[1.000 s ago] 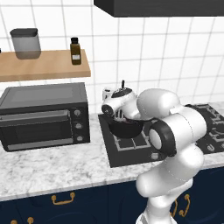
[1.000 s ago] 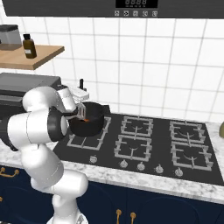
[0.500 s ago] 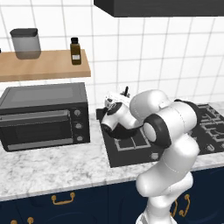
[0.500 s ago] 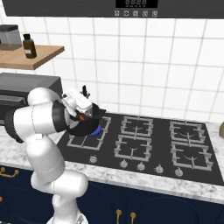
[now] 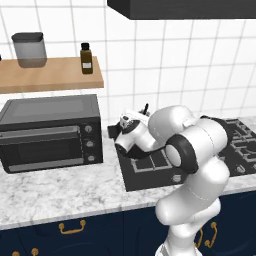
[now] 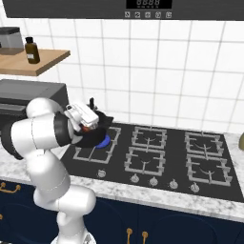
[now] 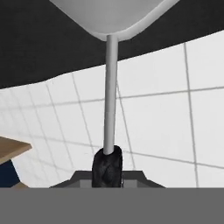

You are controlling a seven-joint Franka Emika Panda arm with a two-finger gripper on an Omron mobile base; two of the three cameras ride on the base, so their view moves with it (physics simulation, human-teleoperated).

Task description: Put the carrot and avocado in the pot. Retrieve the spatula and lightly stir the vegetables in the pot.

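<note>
Gripper [image 7: 107, 168] is clenched on the spatula [image 7: 110, 87]: in hand view the thin handle runs up from between the dark tips to the pale blade at top of frame, w/ wall tiles and hood underside behind. So the tool is retrieved and in hand, lifted and tilted, not down in the pot at this moment.

Left base view: the hand [image 5: 131, 136] sits over the stove's back-left corner, a short dark stub sticking up just behind it, probably the spatula's end. The wrist and hand cover most of that burner.

Right base view: the pot [image 6: 95, 138] is on the hob's back-left burner, mostly hidden by wrist and forearm; only a bit of dark rim and a blue patch (flame, likely) at its base show. A small orange-red bit [image 6: 85, 128] peeks out by the hand, could be the carrot, too small to be sure. Avocado: can't see it, pot interior is blocked.

Progress, as a judgement: veg loading prob done since the spatula's already held; can't confirm contents. Left: bring blade down into pot mouth, light stir. Hand is near the pot already.

Elsewhere: toaster oven [image 5: 50, 131] on the counter left of the stove, shelf [image 5: 50, 74] above w/ bottle [image 5: 86, 58] and canister [image 5: 30, 49].
</note>
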